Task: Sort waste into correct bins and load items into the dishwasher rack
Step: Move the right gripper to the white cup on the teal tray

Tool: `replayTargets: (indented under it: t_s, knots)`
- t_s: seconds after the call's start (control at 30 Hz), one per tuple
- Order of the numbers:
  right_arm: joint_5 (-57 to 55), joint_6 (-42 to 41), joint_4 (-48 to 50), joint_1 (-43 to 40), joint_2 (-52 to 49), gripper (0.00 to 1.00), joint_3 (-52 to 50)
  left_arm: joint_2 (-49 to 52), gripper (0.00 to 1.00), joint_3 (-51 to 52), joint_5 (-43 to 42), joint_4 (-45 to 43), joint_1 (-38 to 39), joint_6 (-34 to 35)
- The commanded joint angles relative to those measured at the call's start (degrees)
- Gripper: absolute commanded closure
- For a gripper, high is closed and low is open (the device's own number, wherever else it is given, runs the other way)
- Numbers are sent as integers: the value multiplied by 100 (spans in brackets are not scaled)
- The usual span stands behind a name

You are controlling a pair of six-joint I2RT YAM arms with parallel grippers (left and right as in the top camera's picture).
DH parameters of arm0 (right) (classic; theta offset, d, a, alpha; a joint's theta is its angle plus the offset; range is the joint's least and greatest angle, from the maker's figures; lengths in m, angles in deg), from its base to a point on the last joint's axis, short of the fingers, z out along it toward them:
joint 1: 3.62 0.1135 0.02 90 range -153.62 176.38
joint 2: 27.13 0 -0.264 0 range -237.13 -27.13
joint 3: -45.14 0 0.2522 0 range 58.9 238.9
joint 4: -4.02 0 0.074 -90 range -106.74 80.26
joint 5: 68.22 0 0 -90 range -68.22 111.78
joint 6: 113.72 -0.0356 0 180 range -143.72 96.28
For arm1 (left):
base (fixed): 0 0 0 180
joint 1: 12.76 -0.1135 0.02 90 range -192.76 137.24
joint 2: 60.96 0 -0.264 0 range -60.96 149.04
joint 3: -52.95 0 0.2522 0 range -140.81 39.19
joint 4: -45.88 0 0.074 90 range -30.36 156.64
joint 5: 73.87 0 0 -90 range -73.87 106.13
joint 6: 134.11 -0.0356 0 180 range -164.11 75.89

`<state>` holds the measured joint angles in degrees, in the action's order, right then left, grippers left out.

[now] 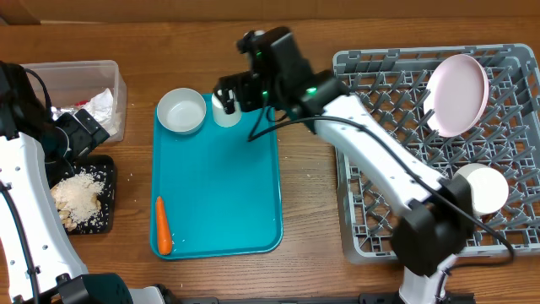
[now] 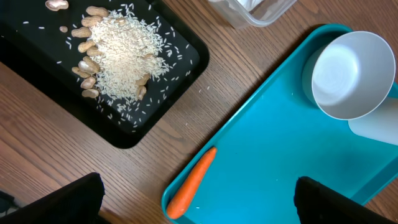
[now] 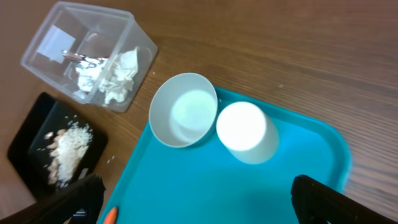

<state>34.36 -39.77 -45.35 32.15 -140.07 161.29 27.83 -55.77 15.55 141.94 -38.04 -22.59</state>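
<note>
Tapered orange carrot (image 2: 191,182) lies on smooth teal tray (image 2: 280,162).

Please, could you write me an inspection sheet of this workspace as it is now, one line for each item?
Surface: wooden table, with stray white grains beside the black tray.
Job's things: carrot, white bowl and cup on the teal tray; napkin and foil wrapper in the clear tub; nuts and rice in the black tray; pink plate and second bowl in the rack.
Clutter: nothing seen.
Grippers: left gripper open, above the black tray; right gripper open, above the teal tray near the cup.
Cables: black cable hangs from the right arm over the teal tray.
Surroundings: nothing seen.
</note>
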Motion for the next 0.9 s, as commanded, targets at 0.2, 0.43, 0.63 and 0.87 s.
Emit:
replayTargets:
  t_s: [0.2,0.43,0.63,0.87]
  knots:
    - [-660,-83,909,55,-962,0,74,-2,0,4,61,-4,-20,98]
    - [-654,0,1207,68,-1196,0,74,-2,0,4,61,-4,-20,98]
    - [-656,146,1316,142,-1456,0,74,-2,0,4,61,-4,-20,98]
    - [-656,166,1558,170,-1652,0,74,-2,0,4,61,-4,-20,98]
